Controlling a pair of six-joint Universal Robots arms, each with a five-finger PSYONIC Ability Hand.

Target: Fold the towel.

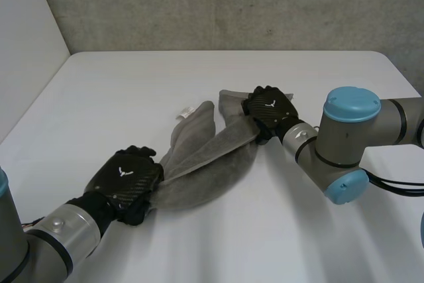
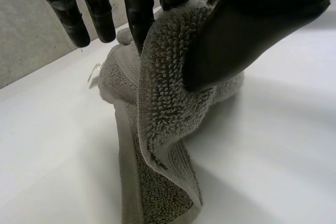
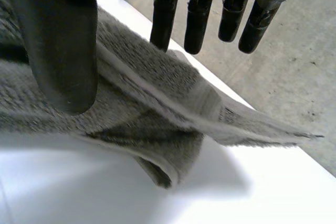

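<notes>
1. White worktop (image 1: 199, 77) before a rough grey concrete wall (image 1: 232, 4): a grey towel (image 1: 205, 164) lies bunched near the middle, strung in a loose band between the robot's two hands.
2. The left hand (image 1: 127, 180), at the near left of the worktop, grasps the towel's near end. Its wrist view shows the looped terry edge pinched between the thumb (image 2: 247, 30) and the fingers (image 2: 140, 9), with the cloth falling from that grip to the surface.
3. The right hand (image 1: 268, 109), farther back and right of centre, is clamped on the towel's far end. In its wrist view the thumb (image 3: 63, 51) presses on one face of the cloth, and the straight fingers (image 3: 165, 14) lie on the other side of a hemmed edge.
4. Between the hands one fold runs taut, while the rest sags onto the worktop below it.
5. A separate lobe of the towel lies left of the right hand, ending in a small white label (image 1: 184, 112).
6. The right arm's grey elbow (image 1: 348, 144), capped in light blue, stands just right of its hand.
</notes>
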